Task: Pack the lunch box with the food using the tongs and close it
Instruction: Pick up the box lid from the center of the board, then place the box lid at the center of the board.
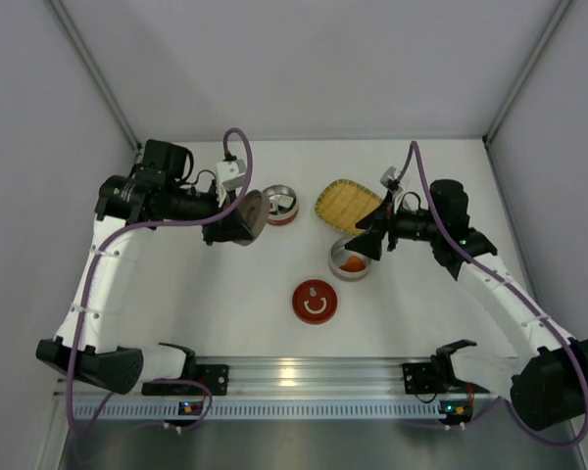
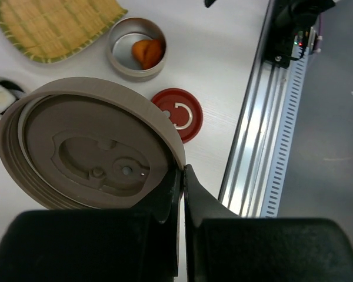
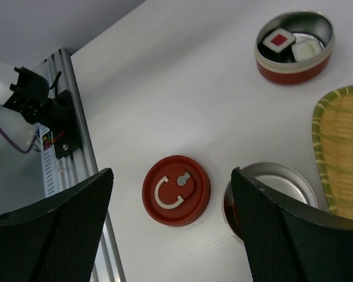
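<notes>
Pincers differ: the left gripper (image 2: 182, 176) is clamped tight on the rim of a grey-brown lid (image 2: 88, 150), while the right gripper (image 1: 370, 238) stands wide apart, holding nothing. In the overhead view the red tin (image 1: 282, 206) with white blocks (image 3: 280, 40) sits just right of the lid, nearest the left arm, with nothing between. The silver tin (image 1: 351, 260) of orange chunks (image 2: 148, 53) lies centre-right under the right gripper, beside the woven tray (image 1: 348, 201). A red cap (image 1: 315, 301) lies lower centre. No tongs show.
</notes>
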You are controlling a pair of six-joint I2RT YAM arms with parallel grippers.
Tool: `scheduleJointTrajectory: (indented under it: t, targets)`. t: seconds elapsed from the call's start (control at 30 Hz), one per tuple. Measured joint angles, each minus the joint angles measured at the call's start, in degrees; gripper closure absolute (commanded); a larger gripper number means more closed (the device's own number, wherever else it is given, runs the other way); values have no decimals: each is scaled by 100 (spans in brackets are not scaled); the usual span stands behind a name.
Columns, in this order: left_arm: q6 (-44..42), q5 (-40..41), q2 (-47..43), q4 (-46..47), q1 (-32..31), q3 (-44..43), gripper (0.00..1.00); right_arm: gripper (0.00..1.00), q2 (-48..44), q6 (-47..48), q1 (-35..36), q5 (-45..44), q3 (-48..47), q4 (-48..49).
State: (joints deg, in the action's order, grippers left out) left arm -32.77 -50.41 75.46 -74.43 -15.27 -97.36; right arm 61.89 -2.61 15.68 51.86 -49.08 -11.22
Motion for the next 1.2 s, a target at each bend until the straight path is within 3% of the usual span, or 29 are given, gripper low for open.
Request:
scheduleJointTrajectory:
  t: [0.17, 0.67, 0.9, 1.2]
  targets:
    - [-472, -382, -136, -214, -81, 413, 100, 28, 258, -63, 437, 192, -22, 831]
    - [-841, -1036, -199, -280, -203, 459, 100, 26, 1266, -494, 1709, 199, -118, 3062]
    - [-1071, -1342, -221, -280, -203, 461, 100, 27, 1722, -863, 1845, 24, -334, 3932]
    - [-1231, -1513, -302, -284, -203, 562, 100, 27, 2087, -1051, 2146, 72, -850, 4367]
